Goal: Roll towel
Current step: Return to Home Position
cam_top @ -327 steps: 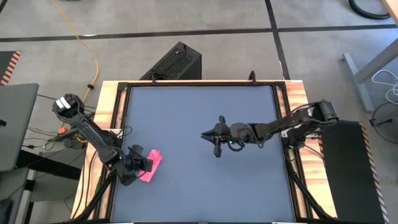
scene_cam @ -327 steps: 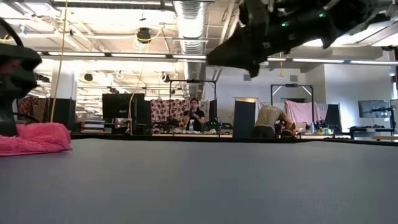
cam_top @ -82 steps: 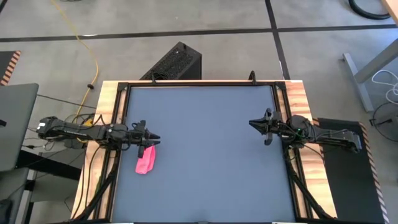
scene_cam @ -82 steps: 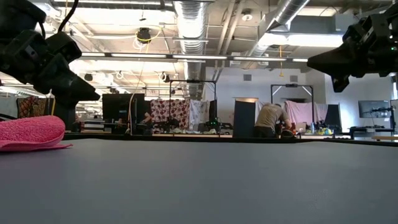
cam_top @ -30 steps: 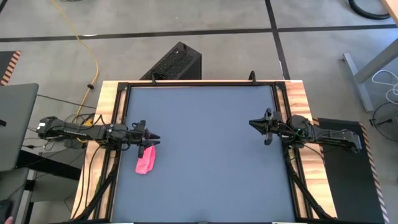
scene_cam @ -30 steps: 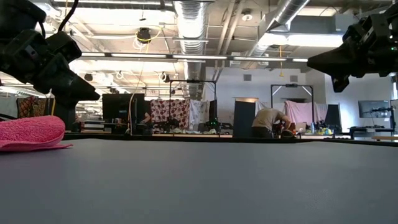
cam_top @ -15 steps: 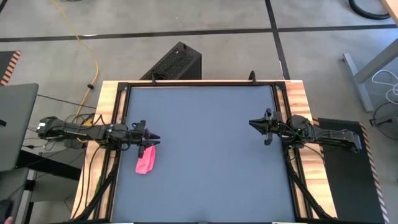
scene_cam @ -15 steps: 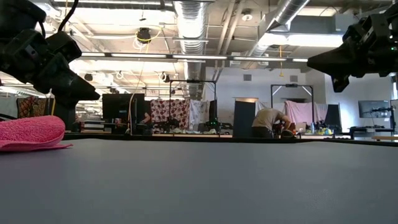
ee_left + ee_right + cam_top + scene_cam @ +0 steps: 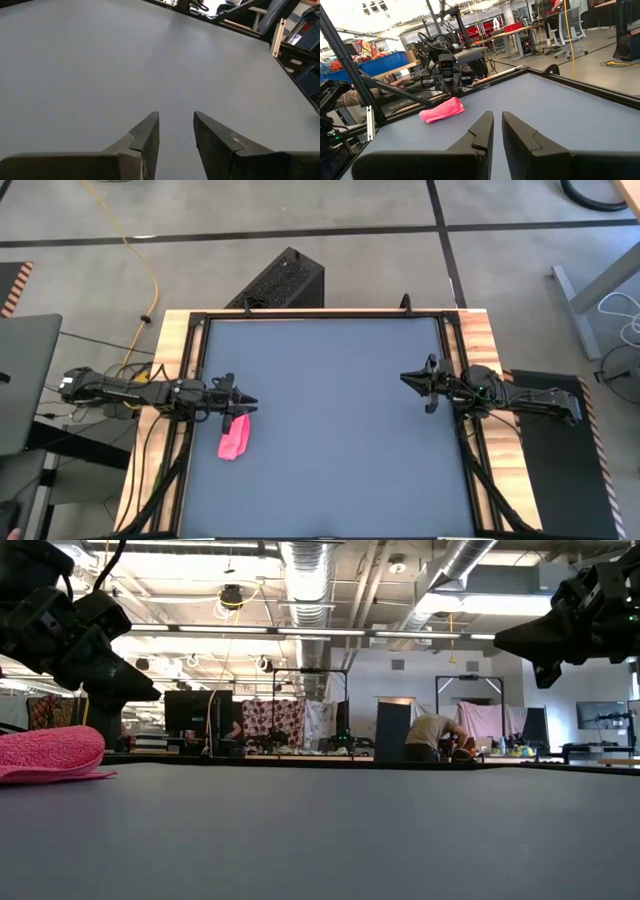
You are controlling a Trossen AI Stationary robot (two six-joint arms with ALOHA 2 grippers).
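Note:
The pinkish-red towel lies bunched into a short roll on the dark tabletop, close to the table's left edge; it also shows in the low view and the right wrist view. My left gripper hovers just on the far side of the towel, pointing toward the table's right, fingers apart with nothing between them. My right gripper hovers near the right edge, pointing left, its fingers a narrow gap apart and holding nothing.
A black box stands on the floor beyond the table's far edge. Wooden rails run along the table's left and right sides. A person bends over in the room behind. The tabletop between the two grippers is bare.

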